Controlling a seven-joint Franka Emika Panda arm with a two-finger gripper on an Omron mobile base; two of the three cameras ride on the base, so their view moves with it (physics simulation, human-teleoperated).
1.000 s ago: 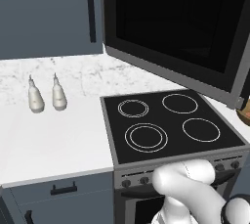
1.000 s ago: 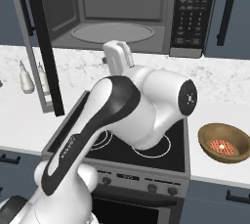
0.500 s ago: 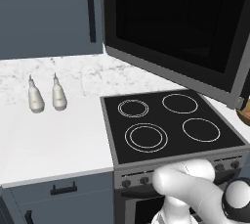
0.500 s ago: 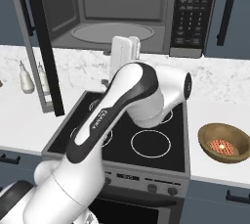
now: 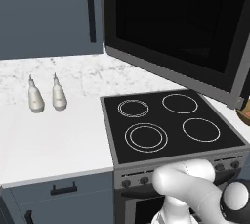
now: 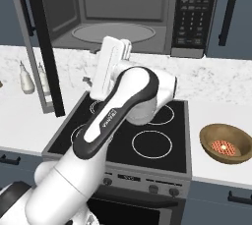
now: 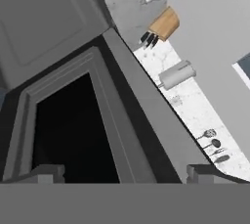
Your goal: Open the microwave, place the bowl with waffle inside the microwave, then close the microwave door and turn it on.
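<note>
The microwave (image 6: 123, 3) stands open above the stove, showing its grey inside and round turntable (image 6: 112, 33). The microwave door (image 6: 45, 47) is swung out to the left; its dark glass front (image 5: 180, 27) fills the upper right of the left base view. My white hand (image 6: 110, 67) hovers above the stove in front of the opening. In the hand view my gripper (image 7: 124, 173) is open, empty, and faces the door's inner window (image 7: 73, 130). The tan bowl (image 6: 226, 143) with the reddish waffle sits on the counter right of the stove, away from the hand.
A black stovetop (image 5: 166, 125) with several burner rings lies under the arm. Two pale bottles (image 5: 46, 97) stand on the left counter. Beyond the door are a knife block (image 7: 163, 25) and a paper towel roll. The button panel (image 6: 193, 13) is on the microwave's right.
The arm has folded and the hand has turned and dropped slightly left in front of the microwave. The jaws stay open; the door and bowl have not moved.
</note>
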